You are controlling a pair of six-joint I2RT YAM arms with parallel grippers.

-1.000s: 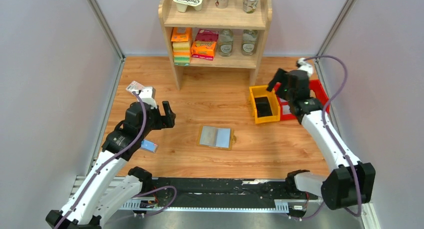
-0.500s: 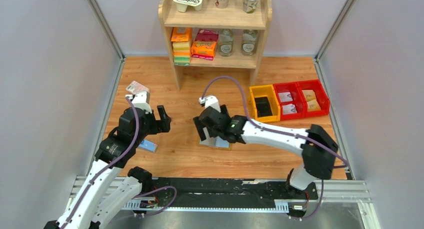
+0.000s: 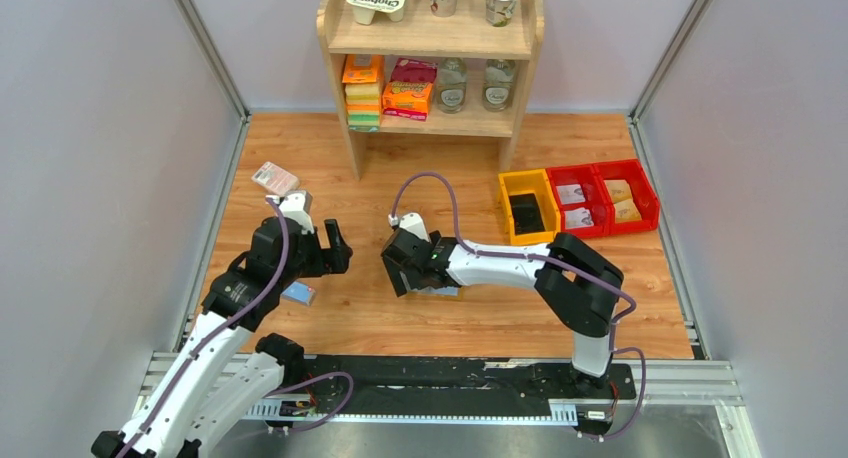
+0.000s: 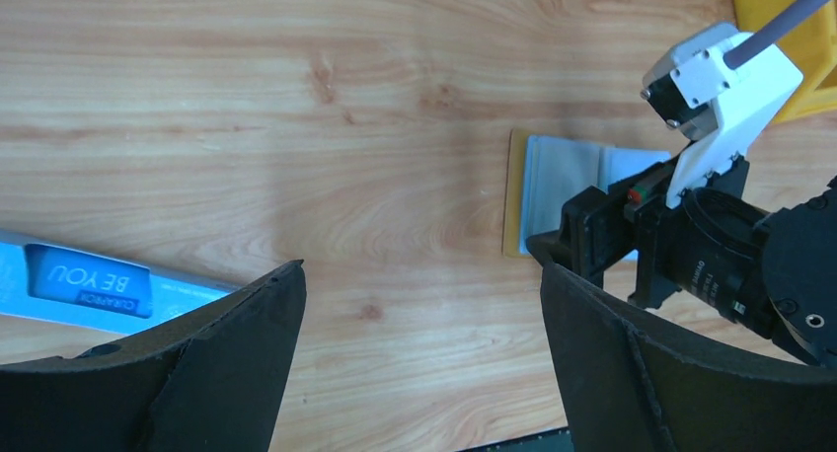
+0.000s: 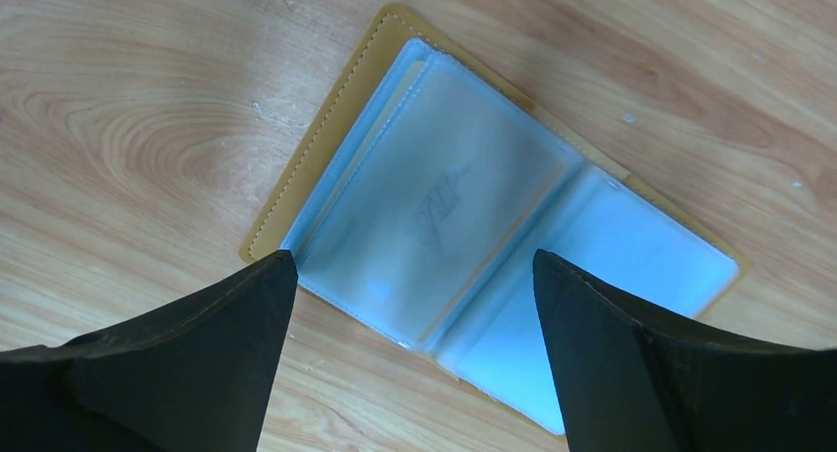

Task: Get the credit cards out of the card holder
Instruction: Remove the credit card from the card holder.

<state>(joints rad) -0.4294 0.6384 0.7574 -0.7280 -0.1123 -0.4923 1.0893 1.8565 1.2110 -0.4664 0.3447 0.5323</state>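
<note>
The card holder (image 5: pixel 464 215) lies open and flat on the wooden floor, with a tan outer edge and grey-blue clear sleeves; one sleeve shows a faint print. I cannot make out separate cards. My right gripper (image 5: pixel 415 260) is open and empty, hovering just above the holder's near edge. In the top view the right gripper (image 3: pixel 407 276) covers most of the holder (image 3: pixel 447 290). My left gripper (image 3: pixel 332 250) is open and empty, to the left of the holder. In the left wrist view the left gripper (image 4: pixel 419 274) points at bare floor, with the holder (image 4: pixel 553 190) ahead to the right.
A blue bar (image 3: pixel 298 293) lies under the left arm and shows in the left wrist view (image 4: pixel 89 279). A pink-white packet (image 3: pixel 275 177) lies at the far left. A yellow bin (image 3: pixel 528 210) and red bins (image 3: pixel 600 198) sit right. A wooden shelf (image 3: pixel 435 58) stands behind.
My right arm has swung from the bins at the right to the middle and now hovers low over the open card holder. My left gripper has shifted only slightly.
</note>
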